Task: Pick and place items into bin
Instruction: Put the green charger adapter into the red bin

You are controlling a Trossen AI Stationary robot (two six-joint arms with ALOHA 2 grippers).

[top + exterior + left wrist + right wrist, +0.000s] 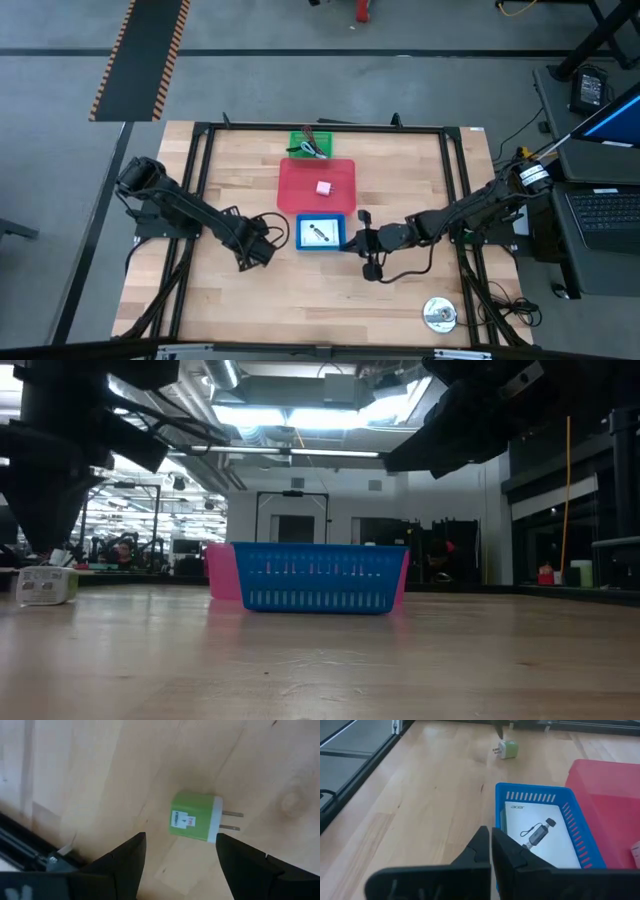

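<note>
A small green-and-white plug adapter [192, 817] lies on its side on the wooden table, its two prongs level; it also shows in the low view [45, 585] and the right wrist view [507, 749]. My left gripper [181, 845] is open above it, one finger on either side, touching nothing; it is left of the blue bin in the high view [262, 247]. My right gripper [491, 840] is shut and empty at the blue bin's right side [350, 241]. The blue bin [320, 218] holds a white printed card [540, 837].
A red bin [318, 175] with a pink cube [323, 187] stands behind the blue bin, and a green bin [310, 147] with small items stands behind that. A round disc [438, 314] lies near the front right. Black frame rails run along the table's edges.
</note>
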